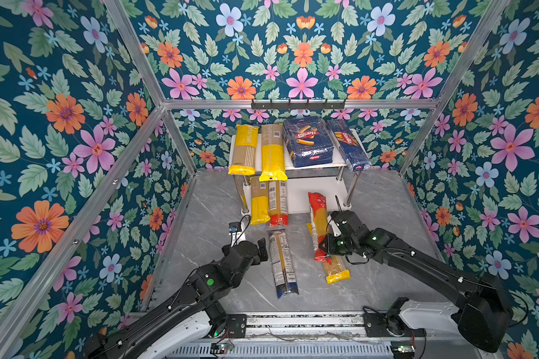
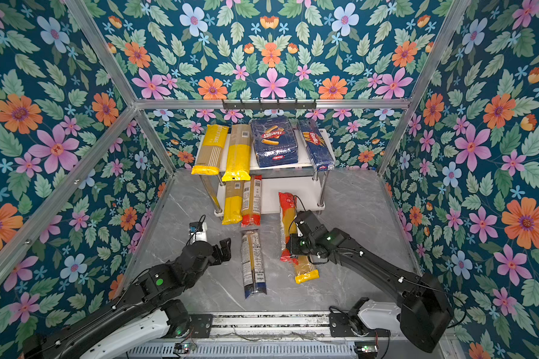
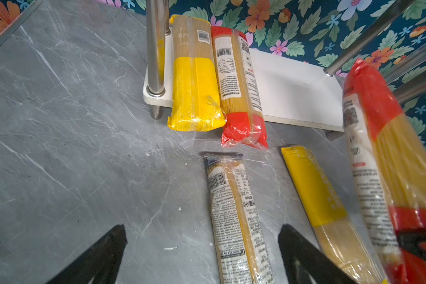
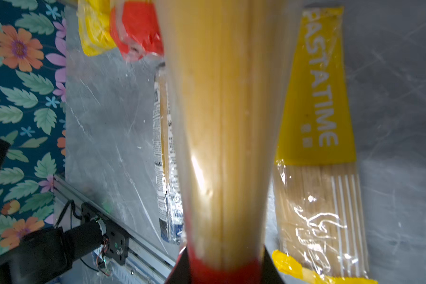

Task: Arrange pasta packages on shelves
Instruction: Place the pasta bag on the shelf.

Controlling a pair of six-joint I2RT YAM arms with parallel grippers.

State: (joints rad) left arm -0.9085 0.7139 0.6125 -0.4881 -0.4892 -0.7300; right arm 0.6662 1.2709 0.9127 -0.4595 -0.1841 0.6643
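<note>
While lifted clear of the table for shelving, red bag [image 1: 317,223] clamped in right gripper [image 1: 324,247] near rack [image 1: 316,189]; left gripper [image 1: 263,247] wide open, empty.

Both top views look down from high at my front edge onto the whole booth, nearly alike. My left wrist camera looks low over the grey tabletop [image 3: 71,147] toward the shelves [image 3: 293,93]. My right wrist camera sits very close along the red spaghetti bag [image 4: 226,123]; both wrist views share the clear-blue spaghetti bag [image 3: 234,216].
</note>
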